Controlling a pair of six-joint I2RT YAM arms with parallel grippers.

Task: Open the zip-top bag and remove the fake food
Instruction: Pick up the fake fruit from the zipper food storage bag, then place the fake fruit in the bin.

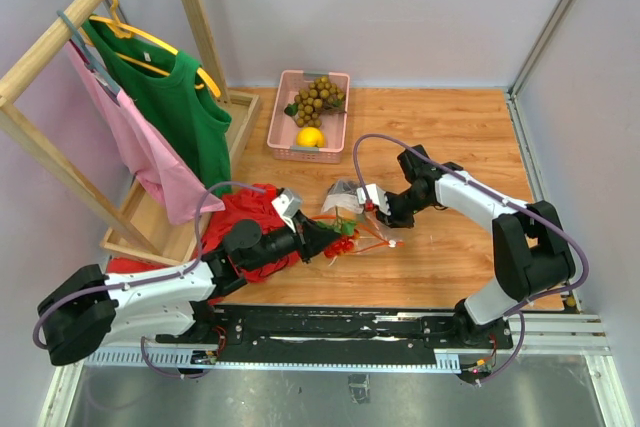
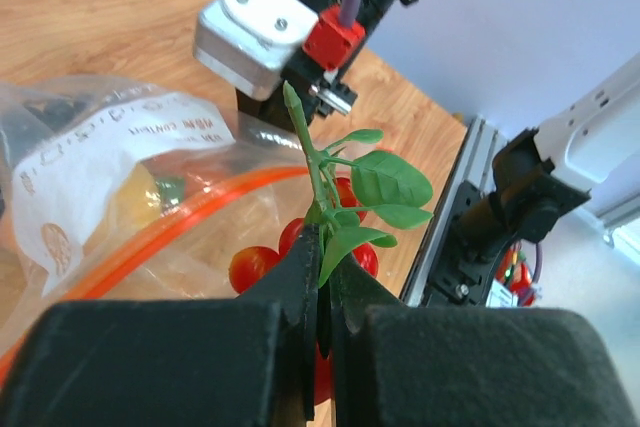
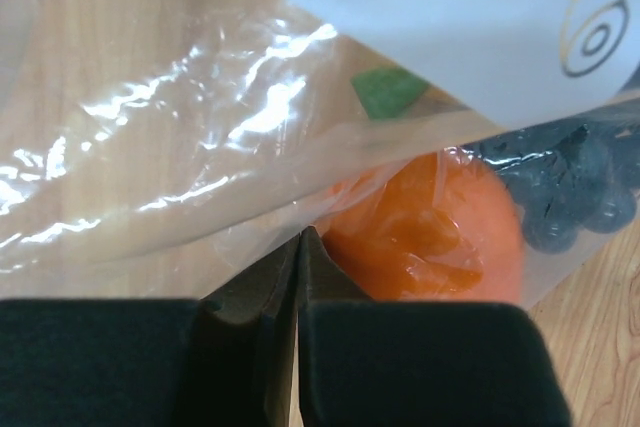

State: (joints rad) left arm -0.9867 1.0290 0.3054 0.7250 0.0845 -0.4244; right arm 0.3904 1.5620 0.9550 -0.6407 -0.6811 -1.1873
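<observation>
Left gripper (image 2: 322, 247): fingers pinched together on the green stem of the red fruit sprig (image 2: 250, 267), leaves sticking up above the pads. The red fruits sit right at the mouth of the zip-top bag (image 2: 90, 147), next to the orange zip strip (image 2: 150, 232); can't tell if they're fully clear of the plastic.

Right gripper (image 3: 298, 247): fingers closed on a fold of the bag's clear film. Just behind that film are an orange fruit (image 3: 425, 232) and, to its right, a dark purple bunch (image 3: 575, 187), both inside the bag.

Top view: the bag lies mid-table (image 1: 450, 147) between the two grippers, left one at its near-left side, right one at its right side. The pink basket (image 1: 285, 82) is at the back, well apart from the bag, with a tan-brown bunch (image 1: 318, 99) and a lemon (image 1: 311, 137) in it. Red cloth (image 1: 245, 212) lies under the left arm, just left of the bag
</observation>
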